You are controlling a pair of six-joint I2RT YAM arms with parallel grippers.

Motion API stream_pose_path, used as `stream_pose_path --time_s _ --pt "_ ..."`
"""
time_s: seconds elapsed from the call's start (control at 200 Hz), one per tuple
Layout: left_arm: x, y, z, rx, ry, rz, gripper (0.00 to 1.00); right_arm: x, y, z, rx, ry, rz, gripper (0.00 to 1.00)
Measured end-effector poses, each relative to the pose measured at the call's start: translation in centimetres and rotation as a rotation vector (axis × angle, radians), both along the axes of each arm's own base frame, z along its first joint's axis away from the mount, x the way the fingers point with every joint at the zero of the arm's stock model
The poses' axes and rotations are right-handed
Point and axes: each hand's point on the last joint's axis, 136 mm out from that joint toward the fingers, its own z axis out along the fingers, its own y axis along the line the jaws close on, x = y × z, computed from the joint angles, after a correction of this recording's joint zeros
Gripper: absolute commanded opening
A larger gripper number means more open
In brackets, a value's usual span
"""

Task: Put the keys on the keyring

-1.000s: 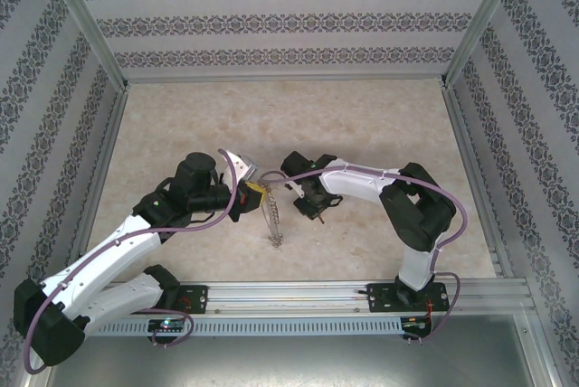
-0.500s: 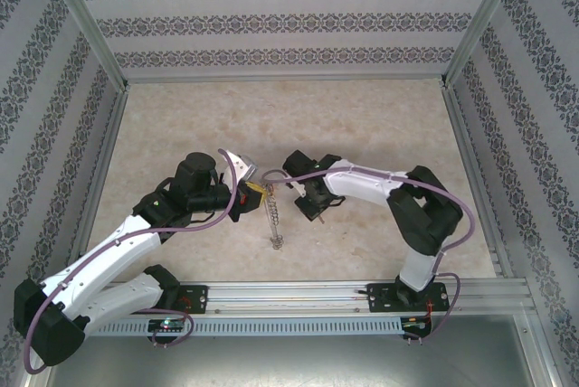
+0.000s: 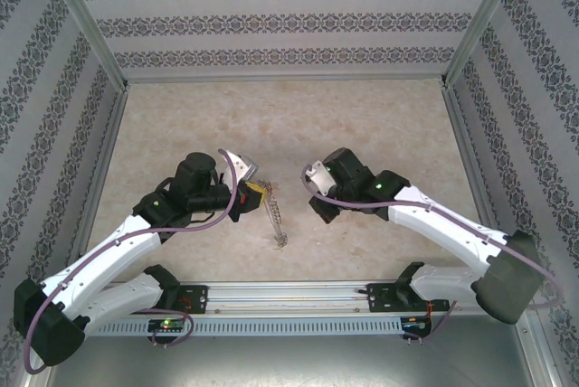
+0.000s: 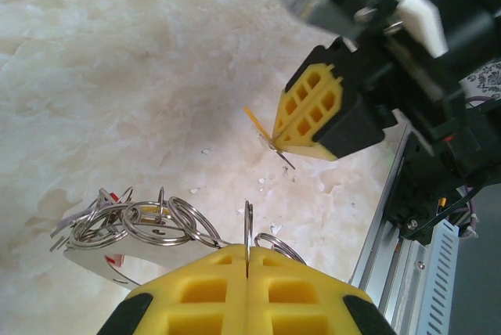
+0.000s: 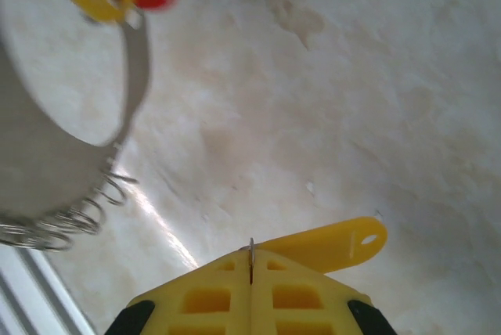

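Note:
The keyring (image 4: pixel 156 221) is a stiff flat grey plate with metal rings along its edge. My left gripper (image 4: pixel 248 255) is shut on one of its rings, held edge-on. In the top view the keyring (image 3: pixel 274 218) hangs from the left gripper (image 3: pixel 257 192) down to the table. Wire rings with red bits bunch at the keyring's far end. My right gripper (image 5: pixel 250 258) is shut on a thin metal ring carrying a yellow tag (image 5: pixel 333 244). It hovers over the table a little right of the left gripper (image 3: pixel 322 210). From the left wrist its yellow pads (image 4: pixel 313 112) face me.
The beige marbled table (image 3: pixel 362 125) has patterned walls on three sides. An aluminium rail (image 3: pixel 298 295) runs along the near edge, also close by in the left wrist view (image 4: pixel 391 217). A blurred bundle of tags and rings (image 5: pixel 70 194) fills the right wrist view's upper left.
The right gripper has shut and risen off the table, its arm swinging low and outward. The left gripper and hanging keyring have held still.

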Motion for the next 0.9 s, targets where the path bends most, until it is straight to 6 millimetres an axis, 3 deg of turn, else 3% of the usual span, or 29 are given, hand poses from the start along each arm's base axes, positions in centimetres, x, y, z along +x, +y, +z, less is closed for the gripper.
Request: stream_pose_path --time_s 0.175,0.285,0.46,0.669,0.899 --pt "-0.3 -0.3 0.0 -0.008 0.006 -0.026 0.0 -2.7 2.1 5.1 0.238 -0.063 0.125 0.0" --pt "-0.8 -0.5 0.2 -0.016 0.004 -0.059 0.0 -4.0 3.0 6.8 0.293 -0.081 0.191 0.0" --pt "-2.3 -1.6 0.3 -0.031 0.005 -0.149 0.0 -5.8 3.9 7.4 0.291 -0.099 0.286 0.0" --pt "-4.3 -3.0 1.0 -0.051 -0.017 -0.271 0.0 -5.3 4.5 8.0 0.271 -0.148 0.328 0.0" --pt "-4.7 -3.6 1.1 -0.06 -0.016 -0.326 0.0 -4.9 4.3 8.2 0.233 -0.203 0.355 0.0"
